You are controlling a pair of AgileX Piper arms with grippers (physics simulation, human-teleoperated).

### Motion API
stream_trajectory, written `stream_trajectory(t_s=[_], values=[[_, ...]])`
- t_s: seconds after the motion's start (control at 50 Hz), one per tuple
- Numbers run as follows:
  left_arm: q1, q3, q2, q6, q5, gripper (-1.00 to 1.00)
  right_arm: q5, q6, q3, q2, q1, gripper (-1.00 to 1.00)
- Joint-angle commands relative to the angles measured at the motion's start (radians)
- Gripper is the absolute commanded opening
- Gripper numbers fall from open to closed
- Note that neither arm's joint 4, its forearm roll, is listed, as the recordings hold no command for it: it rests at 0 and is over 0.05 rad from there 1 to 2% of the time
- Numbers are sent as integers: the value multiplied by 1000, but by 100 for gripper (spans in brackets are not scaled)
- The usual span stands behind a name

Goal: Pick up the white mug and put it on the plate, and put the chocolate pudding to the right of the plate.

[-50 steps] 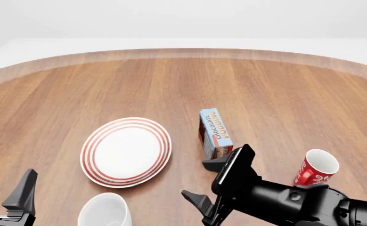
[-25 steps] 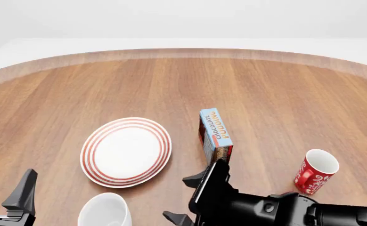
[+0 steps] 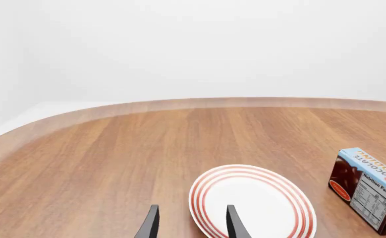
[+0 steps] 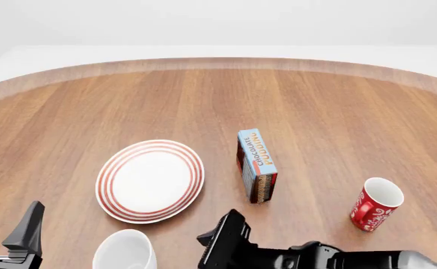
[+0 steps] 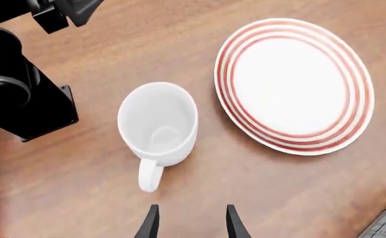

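The white mug (image 4: 124,250) stands upright at the table's near edge, just in front of the plate (image 4: 150,179); in the right wrist view the white mug (image 5: 158,119) has its handle turned toward my right gripper (image 5: 189,223), which hovers open and empty above the wood beside the handle. From the front, the right gripper (image 4: 220,242) is low at the near edge, right of the mug. The chocolate pudding (image 4: 256,162) lies right of the plate. My left gripper (image 4: 7,224) stands open and empty at the near left; it looks over the plate (image 3: 252,203) and the pudding (image 3: 368,191).
A red mug with a white inside stands upright at the right, beyond the right arm. The left arm's black body (image 5: 14,94) is close beside the white mug. The table's curved far edge (image 4: 218,63) runs across the back.
My right arm has pulled back from beside the pudding box, moving left and toward the near edge, close to the white mug. The left gripper has not moved.
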Motion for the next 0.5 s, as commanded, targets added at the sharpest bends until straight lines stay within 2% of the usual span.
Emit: stream_trajectory(t_s=[0.02, 0.5], values=[[0, 0, 0, 0, 0, 100, -6, 37, -21, 55, 48, 100], [0, 0, 0, 0, 0, 100, -8, 73, -63, 117, 92, 100]])
